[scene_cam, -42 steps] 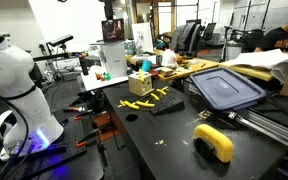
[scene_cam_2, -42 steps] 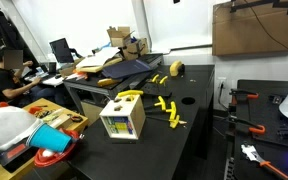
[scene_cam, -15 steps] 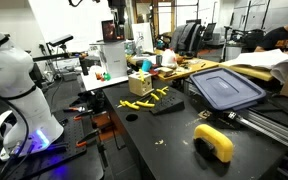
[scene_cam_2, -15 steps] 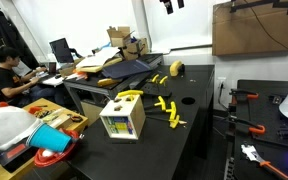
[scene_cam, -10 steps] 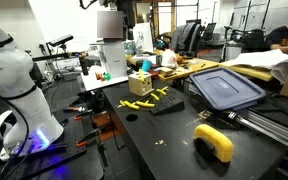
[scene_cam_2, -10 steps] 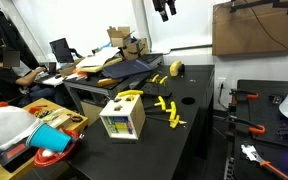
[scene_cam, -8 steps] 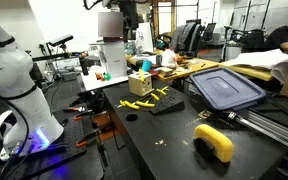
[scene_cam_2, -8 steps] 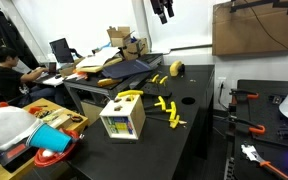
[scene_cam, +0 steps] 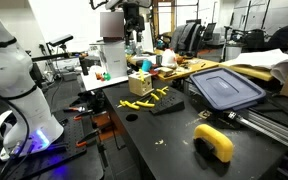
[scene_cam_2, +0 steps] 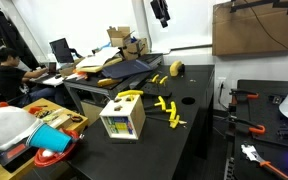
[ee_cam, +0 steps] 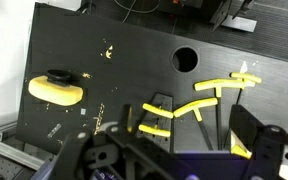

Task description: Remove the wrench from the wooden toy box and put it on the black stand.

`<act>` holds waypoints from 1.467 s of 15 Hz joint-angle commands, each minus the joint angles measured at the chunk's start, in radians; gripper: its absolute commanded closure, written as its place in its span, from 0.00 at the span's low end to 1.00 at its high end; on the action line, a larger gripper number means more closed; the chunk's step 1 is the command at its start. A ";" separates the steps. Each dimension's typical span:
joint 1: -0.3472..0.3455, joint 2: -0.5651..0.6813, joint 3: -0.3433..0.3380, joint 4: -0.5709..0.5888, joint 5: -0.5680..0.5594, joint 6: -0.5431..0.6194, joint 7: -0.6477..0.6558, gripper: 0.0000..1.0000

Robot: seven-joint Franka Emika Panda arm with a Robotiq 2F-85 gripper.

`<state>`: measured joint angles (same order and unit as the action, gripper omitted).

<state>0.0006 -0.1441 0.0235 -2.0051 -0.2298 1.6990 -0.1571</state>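
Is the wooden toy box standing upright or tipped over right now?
Upright: the wooden toy box sits flat on the table in both exterior views, with a yellow piece showing at its top.

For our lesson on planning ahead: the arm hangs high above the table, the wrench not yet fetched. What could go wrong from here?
Several alike yellow tools lie loose near the wooden toy box; the gripper, high overhead, might take the wrong one. Those tools also crowd the black stand, so anything placed there could knock them or slide off.
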 commanded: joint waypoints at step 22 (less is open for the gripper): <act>0.092 0.379 0.087 0.204 0.115 0.170 -0.544 0.00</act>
<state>0.1152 0.1547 0.0946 -1.9042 -0.1741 1.8949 -0.6223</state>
